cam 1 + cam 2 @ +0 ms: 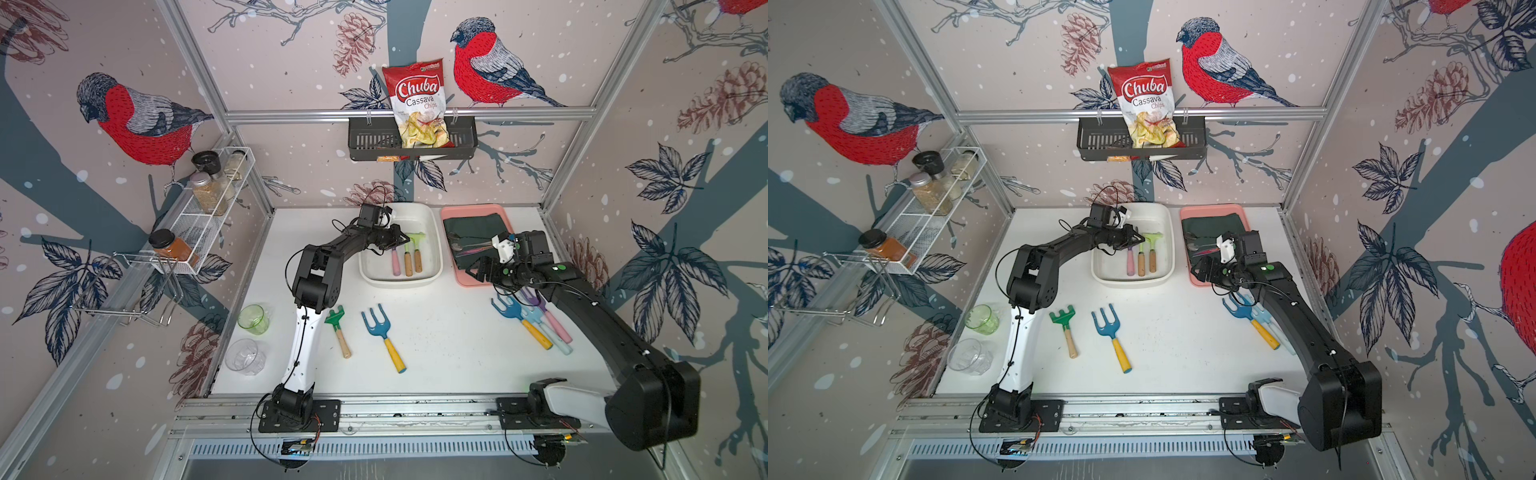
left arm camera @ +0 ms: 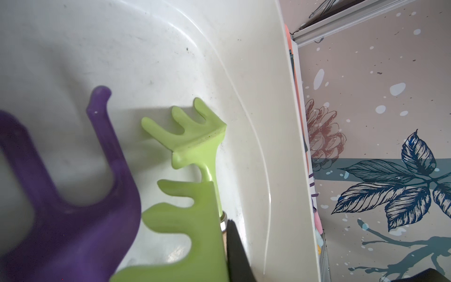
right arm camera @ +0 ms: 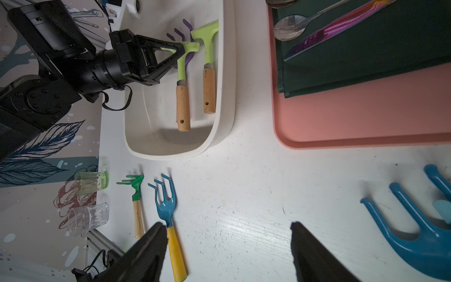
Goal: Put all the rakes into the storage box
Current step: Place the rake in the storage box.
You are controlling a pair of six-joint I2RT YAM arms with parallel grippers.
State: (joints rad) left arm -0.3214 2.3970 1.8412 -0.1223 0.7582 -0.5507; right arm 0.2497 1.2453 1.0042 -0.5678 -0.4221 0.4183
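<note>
Inside the storage box (image 3: 227,97), our left tool (image 3: 181,47) is closed on the head of the light green rake (image 3: 183,105), its wooden handle lying along the box toward the near end, while our right tool (image 3: 227,225) stands wide and empty over the surface (image 3: 244,195), farther off.

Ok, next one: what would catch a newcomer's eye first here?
The left gripper is shut on a light green rake over the white storage box at the back of the table. A red chips bag stands in the black basket on the back wall. The right gripper hangs open by the pink tray.
</note>
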